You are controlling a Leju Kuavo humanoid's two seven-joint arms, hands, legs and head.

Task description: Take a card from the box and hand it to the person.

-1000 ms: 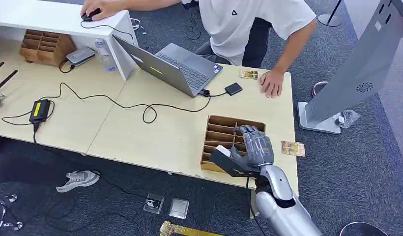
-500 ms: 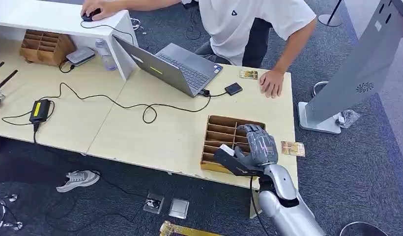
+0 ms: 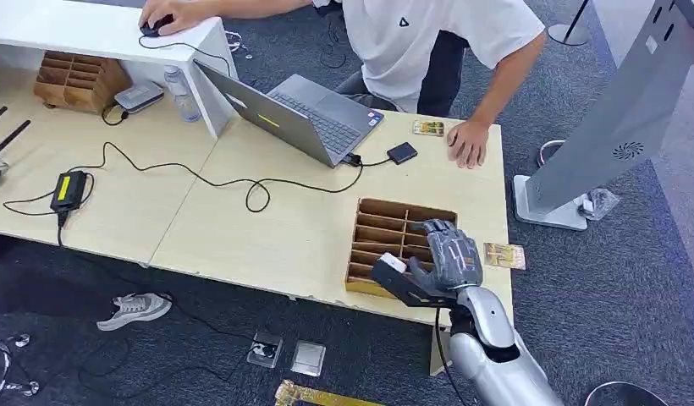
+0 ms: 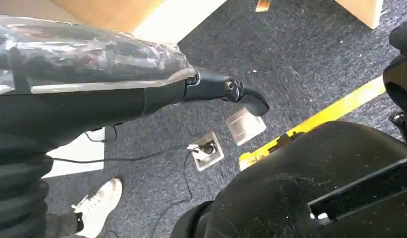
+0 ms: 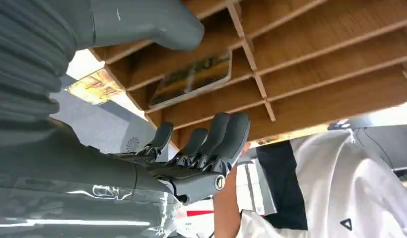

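The wooden slotted box (image 3: pixel 384 222) lies flat on the table's near right part. My right hand (image 3: pixel 441 260) hovers over the box's near right corner, fingers spread, thumb apart, holding nothing. In the right wrist view a picture card (image 5: pixel 194 79) lies in one slot of the box (image 5: pixel 320 64), between my thumb (image 5: pixel 152 22) and my fingers (image 5: pixel 211 139), touched by neither. The person (image 3: pixel 428 38) leans over the far side, one hand (image 3: pixel 468 144) flat on the table. My left hand (image 4: pixel 226 89) hangs beside the table over the carpet, empty.
A loose card (image 3: pixel 504 255) lies on the table right of the box, another card (image 3: pixel 428 128) by the person's hand. An open laptop (image 3: pixel 301 114), its cable (image 3: pixel 242 182) and a small black adapter (image 3: pixel 402 153) sit behind the box. A grey kiosk stand (image 3: pixel 614 110) stands at the right.
My right hand has drifted a little to the right and nearer over the box's corner. The person and the cards have not moved.
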